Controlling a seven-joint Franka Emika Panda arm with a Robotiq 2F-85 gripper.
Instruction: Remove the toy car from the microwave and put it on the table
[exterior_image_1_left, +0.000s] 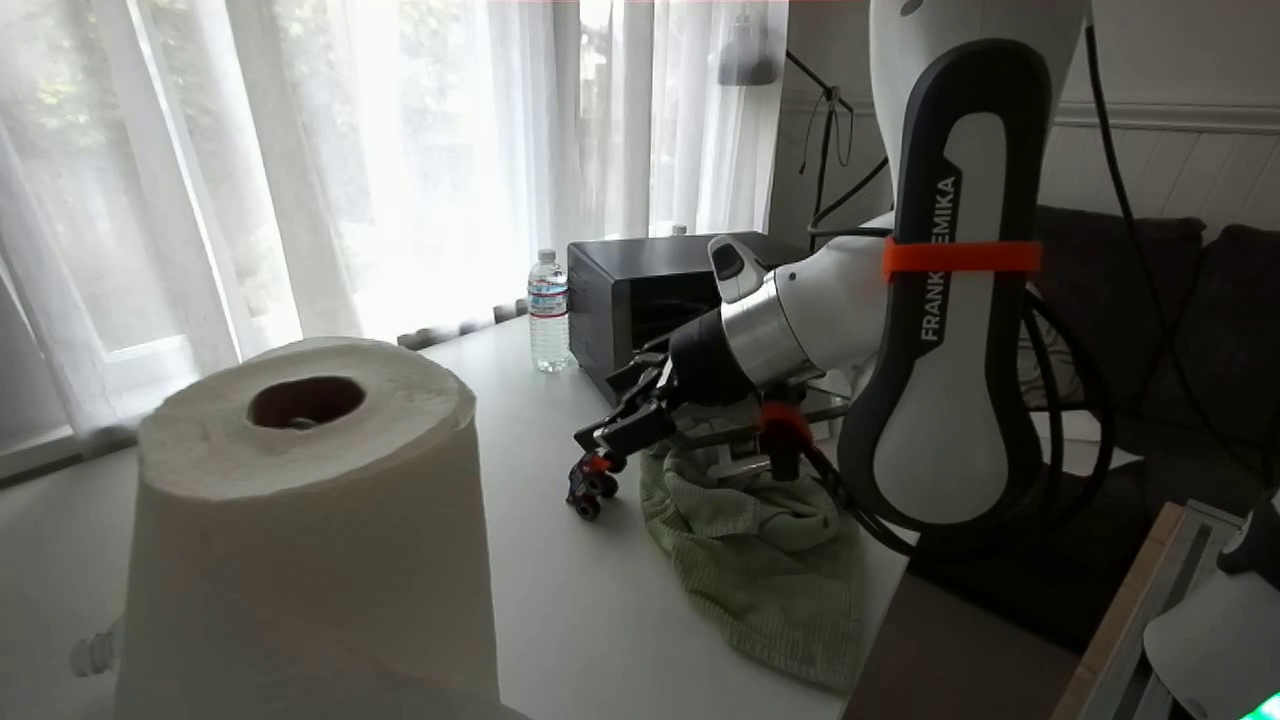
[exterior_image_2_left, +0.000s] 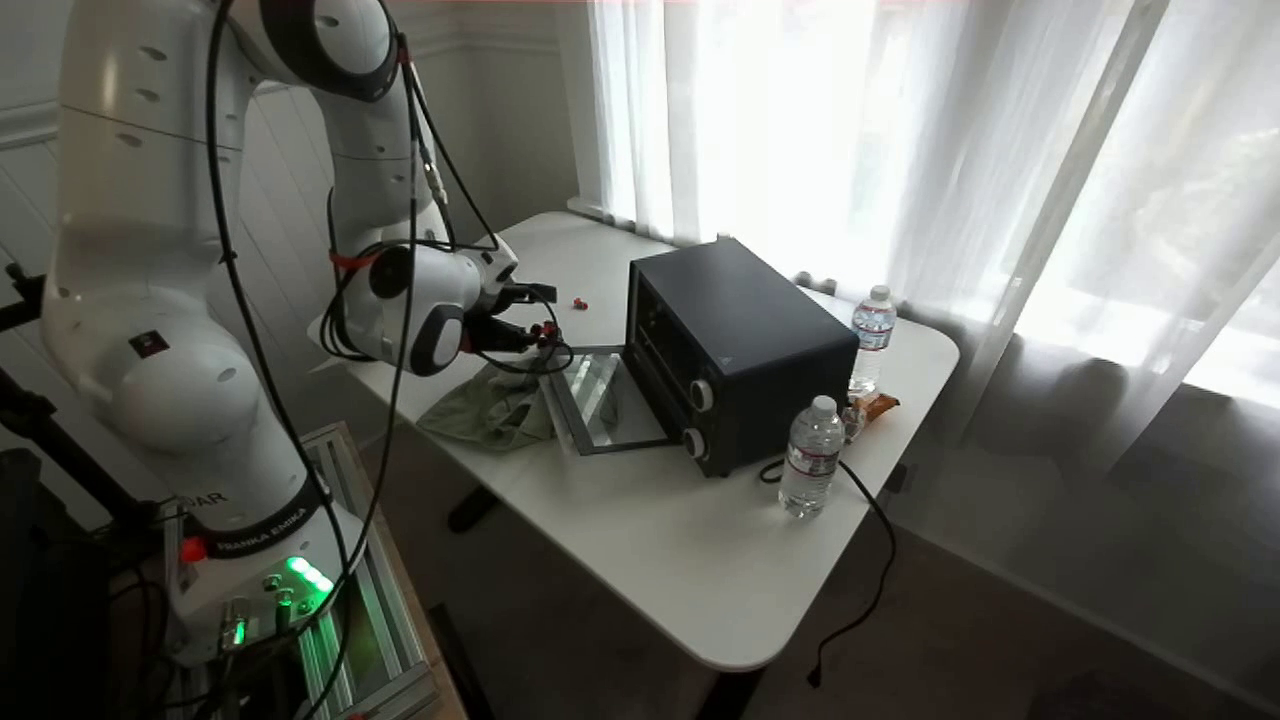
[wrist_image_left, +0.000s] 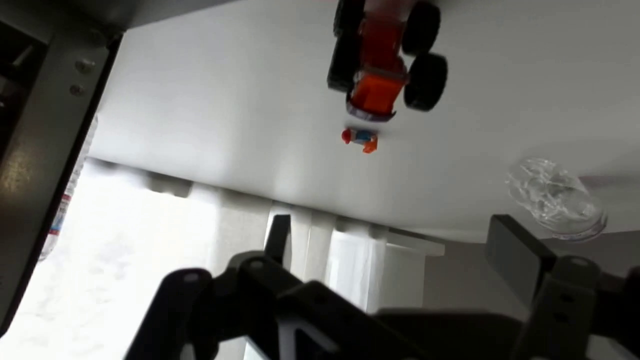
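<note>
The toy car (wrist_image_left: 380, 60) is red and orange with big black wheels. It rests on the white table outside the microwave, and it shows in both exterior views (exterior_image_1_left: 592, 486) (exterior_image_2_left: 545, 333). The dark grey microwave (exterior_image_2_left: 745, 310) has its glass door (exterior_image_2_left: 610, 400) folded down; it also shows in an exterior view (exterior_image_1_left: 600, 310), and its metal edge (wrist_image_left: 45, 150) fills the left of the wrist view. My gripper (wrist_image_left: 392, 232) is open, with nothing between its fingers. In both exterior views the gripper (exterior_image_1_left: 612, 412) (exterior_image_2_left: 545, 315) is close above and beside the car; contact cannot be told.
A tiny toy figure (wrist_image_left: 360, 139) (exterior_image_2_left: 580, 304) lies near the car. A green cloth (exterior_image_1_left: 760, 570) (exterior_image_2_left: 490, 408) lies by the door. Water bottles (exterior_image_2_left: 812, 455) (exterior_image_2_left: 872, 335) flank the microwave. A paper towel roll (exterior_image_1_left: 310, 580) and a clear plastic bottle (wrist_image_left: 557, 200) are farther off.
</note>
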